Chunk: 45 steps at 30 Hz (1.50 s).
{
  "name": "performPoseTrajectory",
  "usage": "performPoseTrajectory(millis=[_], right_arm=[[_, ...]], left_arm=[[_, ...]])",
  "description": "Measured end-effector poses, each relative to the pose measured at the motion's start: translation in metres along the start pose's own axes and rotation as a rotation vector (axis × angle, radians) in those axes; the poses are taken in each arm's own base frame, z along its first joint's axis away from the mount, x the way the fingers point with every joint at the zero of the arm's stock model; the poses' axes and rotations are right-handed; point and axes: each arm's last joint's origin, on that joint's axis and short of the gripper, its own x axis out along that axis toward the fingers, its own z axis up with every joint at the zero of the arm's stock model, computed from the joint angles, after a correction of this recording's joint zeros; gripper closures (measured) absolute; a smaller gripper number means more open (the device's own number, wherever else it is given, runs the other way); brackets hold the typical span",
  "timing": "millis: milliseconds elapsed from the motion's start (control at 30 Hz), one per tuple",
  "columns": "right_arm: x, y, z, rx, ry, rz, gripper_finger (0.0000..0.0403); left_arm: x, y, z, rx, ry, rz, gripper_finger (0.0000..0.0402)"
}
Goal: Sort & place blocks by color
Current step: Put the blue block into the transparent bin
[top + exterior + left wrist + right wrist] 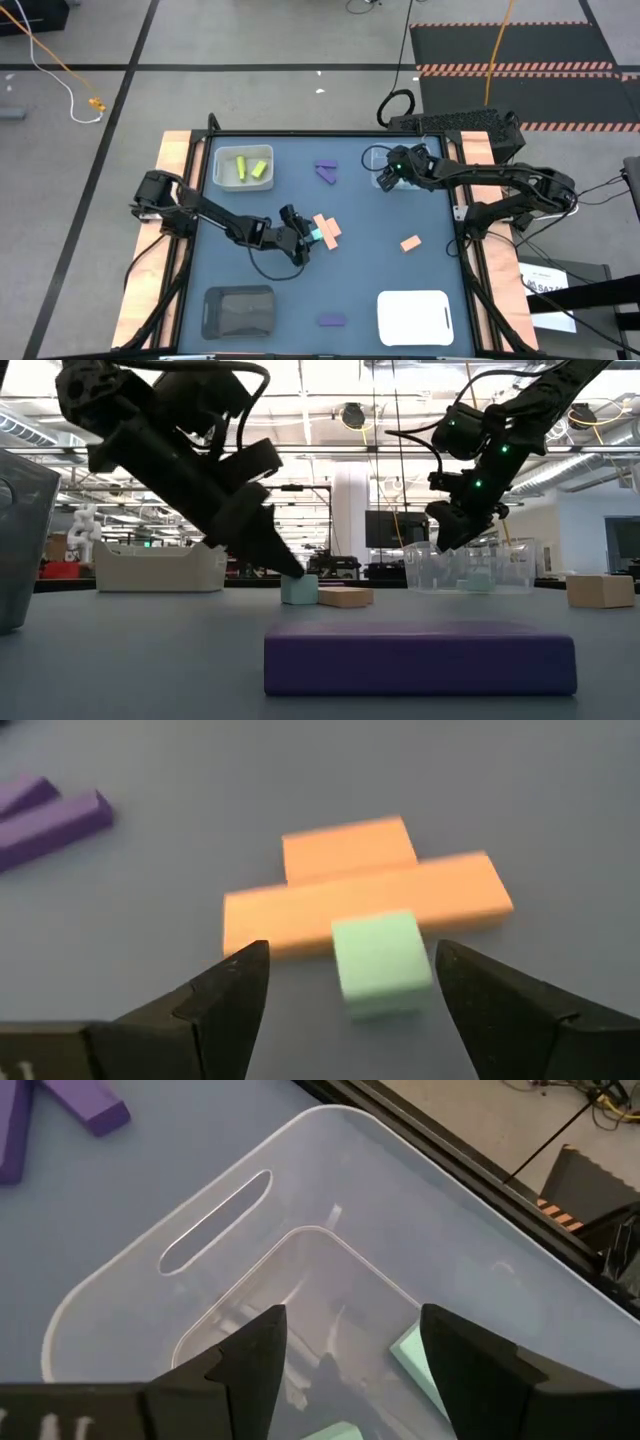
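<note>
In the high view, a purple bar [332, 320] lay at the bottom edge between a black tray [239, 311] and a white tray [414, 317]. At centre, the left pincer [307, 238], arm stretched low, stood open around a mint cube [380, 963] touching two orange bars [365, 900], gripping nothing. Upper left, a clear tray [243, 166] held yellow-green blocks [250, 168]. Upper right, the right pincer [345, 1355] hung open and empty over a clear bin [300, 1240] holding mint blocks [418, 1352].
</note>
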Motion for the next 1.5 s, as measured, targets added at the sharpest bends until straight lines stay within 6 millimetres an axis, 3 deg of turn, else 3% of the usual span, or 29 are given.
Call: performPoseTrajectory(millis=[333, 467, 633, 767, 933, 1233, 1333, 1500], right_arm=[[0.000, 0.000, 0.000, 0.000, -0.001, 0.001, 0.0181], [0.000, 0.000, 0.000, 0.001, -0.002, 0.001, 0.0181], [0.000, 0.000, 0.000, 0.002, -0.004, 0.001, 0.0181], [0.000, 0.000, 0.000, -0.001, -0.005, 0.001, 0.0181], [0.000, 0.000, 0.000, -0.034, -0.005, 0.001, 0.0181], [0.000, 0.003, 0.009, -0.058, -0.080, 0.051, 0.0181], [-0.002, 0.008, 0.015, -0.043, -0.130, 0.185, 0.0181], [-0.009, 0.019, 0.031, 0.039, -0.239, 0.573, 0.0181]], left_arm=[[0.011, -0.005, -0.008, -0.080, 0.010, -0.038, 0.0125], [0.013, -0.004, -0.012, -0.106, 0.023, -0.031, 0.0167], [0.014, -0.005, -0.012, -0.104, 0.027, -0.042, 0.0266], [0.011, -0.005, -0.009, -0.130, 0.014, -0.058, 0.0268], [-0.002, -0.003, 0.011, -0.195, -0.061, -0.084, 0.0268], [-0.052, 0.006, 0.078, -0.078, -0.508, -0.113, 0.0268], [-0.063, 0.010, 0.090, 0.008, -0.608, -0.061, 0.0268], [-0.062, 0.016, 0.092, 0.148, -0.619, 0.041, 0.0268]])
